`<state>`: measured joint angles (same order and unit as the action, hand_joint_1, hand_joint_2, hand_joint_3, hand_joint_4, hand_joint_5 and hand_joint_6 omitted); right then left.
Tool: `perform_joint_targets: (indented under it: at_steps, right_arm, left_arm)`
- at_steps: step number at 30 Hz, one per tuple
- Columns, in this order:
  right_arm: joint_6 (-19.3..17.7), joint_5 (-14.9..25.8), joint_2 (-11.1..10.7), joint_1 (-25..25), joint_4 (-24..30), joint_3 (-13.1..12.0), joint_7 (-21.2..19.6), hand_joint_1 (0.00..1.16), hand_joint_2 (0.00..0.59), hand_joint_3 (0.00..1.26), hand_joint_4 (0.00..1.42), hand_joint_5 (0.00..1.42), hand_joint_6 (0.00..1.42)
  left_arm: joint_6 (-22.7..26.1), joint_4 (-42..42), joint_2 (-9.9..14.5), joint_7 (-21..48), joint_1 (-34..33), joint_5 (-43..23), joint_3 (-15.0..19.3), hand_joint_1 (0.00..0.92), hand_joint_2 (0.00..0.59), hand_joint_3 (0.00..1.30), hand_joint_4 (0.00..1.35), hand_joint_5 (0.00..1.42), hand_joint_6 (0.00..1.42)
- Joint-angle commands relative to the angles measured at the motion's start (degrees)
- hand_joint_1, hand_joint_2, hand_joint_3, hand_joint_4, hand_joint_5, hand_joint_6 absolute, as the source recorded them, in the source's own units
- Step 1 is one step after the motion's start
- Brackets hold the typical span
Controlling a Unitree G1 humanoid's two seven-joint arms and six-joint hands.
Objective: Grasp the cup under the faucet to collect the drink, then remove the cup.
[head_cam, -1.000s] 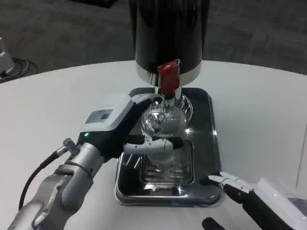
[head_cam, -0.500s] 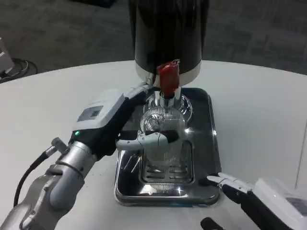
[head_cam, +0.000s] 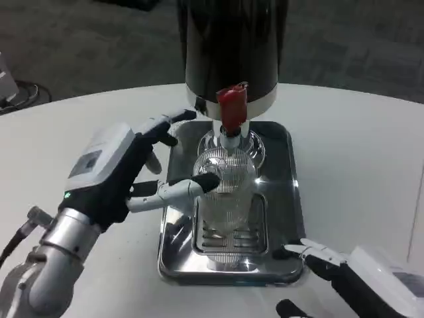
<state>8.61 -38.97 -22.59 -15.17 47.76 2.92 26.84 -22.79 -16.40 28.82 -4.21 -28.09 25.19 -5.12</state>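
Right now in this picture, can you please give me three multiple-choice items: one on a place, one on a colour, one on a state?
1. Where does the clear ribbed cup stand?
A. on the steel drip tray, under the faucet
B. on the bare white table
C. on the dispenser

2. What colour is the faucet handle?
A. blue
B. red
C. green

3. How is the left hand?
A. gripping the handle
B. fingers spread beside the cup
C. flat on the table

Answers:
1 A, the tray surrounds it.
2 B, plainly red.
3 B, fingers apart.

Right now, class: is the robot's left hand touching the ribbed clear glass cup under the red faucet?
Not touching. In the head view, a fingertip of the open left hand only overlaps the ribbed clear glass cup's left side.
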Motion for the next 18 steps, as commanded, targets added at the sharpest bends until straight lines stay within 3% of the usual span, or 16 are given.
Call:
perform_joint_targets:
  at_steps: [1, 5, 9, 18]
  right_arm:
    - [0.5, 0.3, 0.2, 0.0, 0.1, 0.0, 0.2, 0.37, 0.446, 0.22, 0.11, 0.15, 0.18]
    - [0.7, 0.1, 0.2, 0.3, -0.1, 0.4, 0.1, 0.37, 0.449, 0.22, 0.11, 0.16, 0.18]
    - [0.7, 0.0, 0.3, 0.5, -0.3, 0.6, 0.0, 0.37, 0.452, 0.22, 0.11, 0.16, 0.18]
    - [1.1, 0.1, 0.2, 0.4, -0.3, 0.2, 0.0, 0.39, 0.452, 0.22, 0.12, 0.16, 0.17]
  left_arm:
    - [0.0, 4.2, 0.8, -0.3, 3.0, -1.7, 3.4, 0.172, 0.062, 0.22, 0.16, 0.36, 0.69]
    - [0.4, 8.1, 0.3, 0.7, 4.1, -4.4, 6.1, 0.167, 0.068, 0.22, 0.17, 0.36, 0.67]
    - [1.5, 11.8, -0.8, 3.9, 3.6, -9.7, 7.4, 0.081, 0.087, 0.26, 0.23, 0.32, 0.5]
    - [4.0, 13.5, -2.5, 16.3, -2.7, -20.9, 5.6, 0.0, 0.093, 0.29, 0.25, 0.33, 0.45]
